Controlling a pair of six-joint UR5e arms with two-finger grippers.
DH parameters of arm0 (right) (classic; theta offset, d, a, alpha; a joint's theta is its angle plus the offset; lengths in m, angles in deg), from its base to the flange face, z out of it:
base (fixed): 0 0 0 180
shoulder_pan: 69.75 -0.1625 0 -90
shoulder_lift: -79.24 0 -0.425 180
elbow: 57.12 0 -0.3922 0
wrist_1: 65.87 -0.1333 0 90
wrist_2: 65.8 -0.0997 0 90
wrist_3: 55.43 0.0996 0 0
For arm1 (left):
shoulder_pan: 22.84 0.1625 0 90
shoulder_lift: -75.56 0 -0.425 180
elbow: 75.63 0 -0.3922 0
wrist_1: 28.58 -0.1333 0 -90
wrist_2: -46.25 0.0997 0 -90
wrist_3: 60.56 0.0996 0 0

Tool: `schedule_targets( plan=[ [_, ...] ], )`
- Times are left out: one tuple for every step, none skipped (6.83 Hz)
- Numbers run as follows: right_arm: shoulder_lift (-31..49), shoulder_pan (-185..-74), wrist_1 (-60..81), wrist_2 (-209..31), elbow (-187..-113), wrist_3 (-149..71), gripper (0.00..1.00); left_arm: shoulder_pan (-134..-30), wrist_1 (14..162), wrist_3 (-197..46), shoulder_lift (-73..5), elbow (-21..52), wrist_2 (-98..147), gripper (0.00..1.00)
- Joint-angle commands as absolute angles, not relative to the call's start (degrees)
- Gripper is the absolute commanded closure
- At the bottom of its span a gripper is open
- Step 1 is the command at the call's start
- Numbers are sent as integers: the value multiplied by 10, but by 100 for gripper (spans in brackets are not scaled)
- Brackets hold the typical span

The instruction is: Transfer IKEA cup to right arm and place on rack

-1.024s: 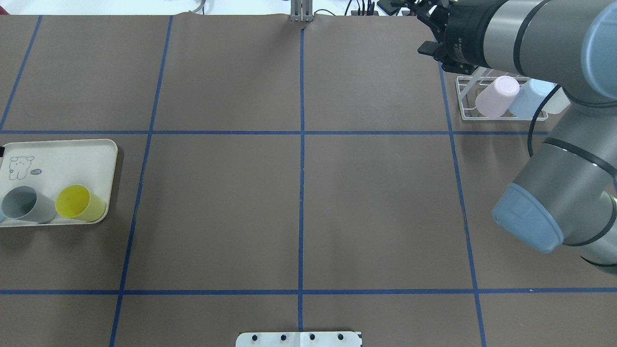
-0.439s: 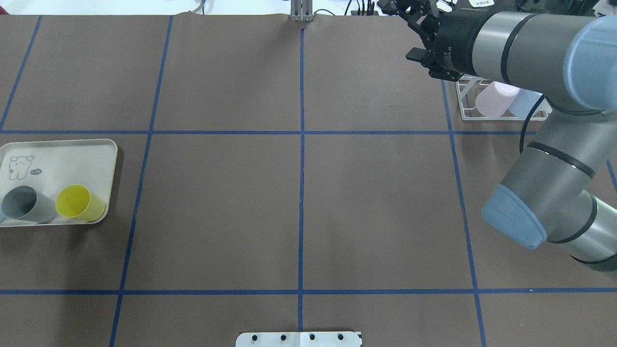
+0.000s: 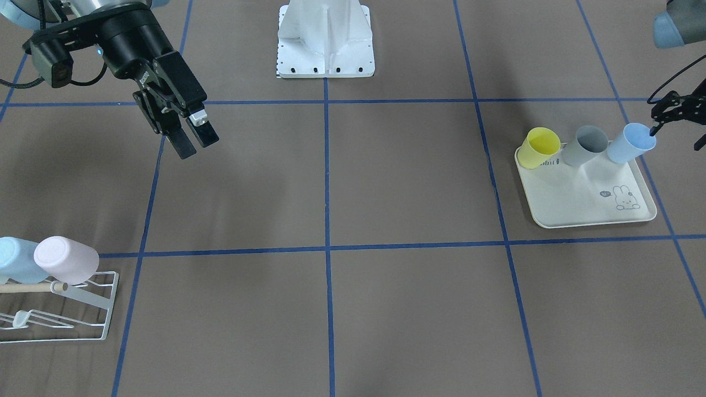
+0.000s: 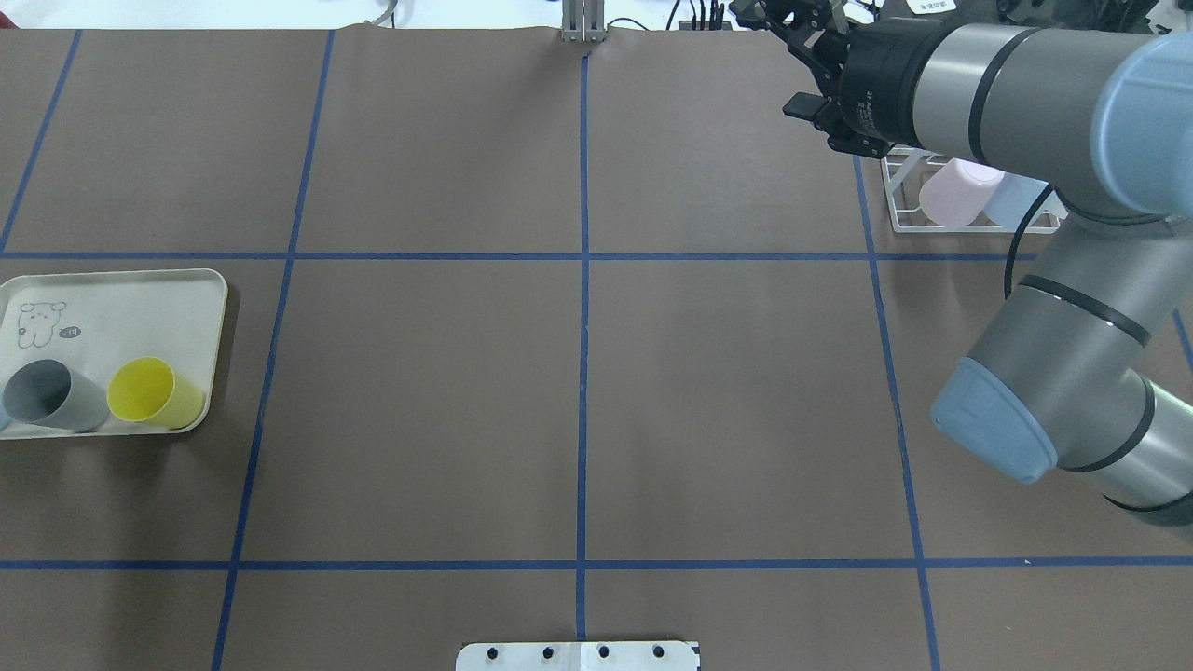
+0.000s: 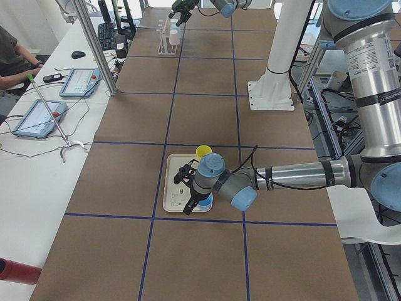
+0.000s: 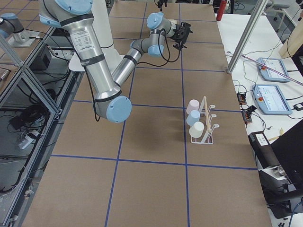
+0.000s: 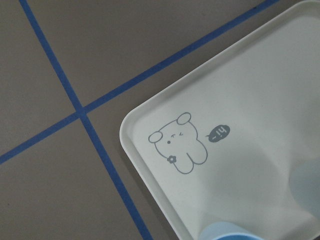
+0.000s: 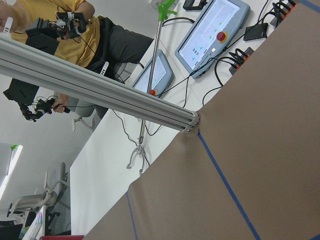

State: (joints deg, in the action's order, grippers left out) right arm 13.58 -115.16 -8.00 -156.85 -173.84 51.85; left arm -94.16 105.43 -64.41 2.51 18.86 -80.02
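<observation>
**Right gripper empty and aloft; blue cup on the tray at the left gripper**

We find the right gripper [image 3: 194,142] raised above the table [image 4: 727,391]. Its two fingers are parted and nothing lies between them. It touches nothing and hangs apart from the rack [image 3: 58,306]. Behind it, the right arm [image 4: 1025,84] folds back over the rack's end of the table.

The left gripper [image 5: 186,188] is down at the tray [image 3: 584,207], close by the blue cup [image 3: 629,144]. From the front, one dark fingertip shows at that cup's rim, and the rest runs off the picture's edge. The left wrist camera shows no fingers. The jaws are parted, and they do not grip the cup.

The blue cup stands mouth up on the tray, at the outer end of a row of three along the robot-side edge. A grey cup [image 3: 587,144] is just beside it and a yellow cup [image 3: 538,146] is beyond that.

The rack sits at the opposite end of the table, toward the operators' side. It carries a pink cup [image 3: 66,259], a light-blue racked cup [image 6: 193,117] and a white cup [image 6: 197,128], tilted on its prongs beside the wooden rod [image 3: 27,287].
</observation>
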Motion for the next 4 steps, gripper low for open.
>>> schedule_targets(
  plan=[
    [136, -1151, -81, -1569, -1742, 529, 0, -937, 1056, -652, 21, 170, -800, 0],
    [134, -1151, -80, -1569, -1742, 529, 0, -937, 1056, -653, 20, 169, -800, 0],
    [132, -1151, -81, -1569, -1742, 529, 0, -936, 1056, -653, 20, 169, -800, 0],
    [130, -1151, -81, -1569, -1742, 529, 0, -935, 1055, -654, 19, 170, -800, 0]
  ],
)
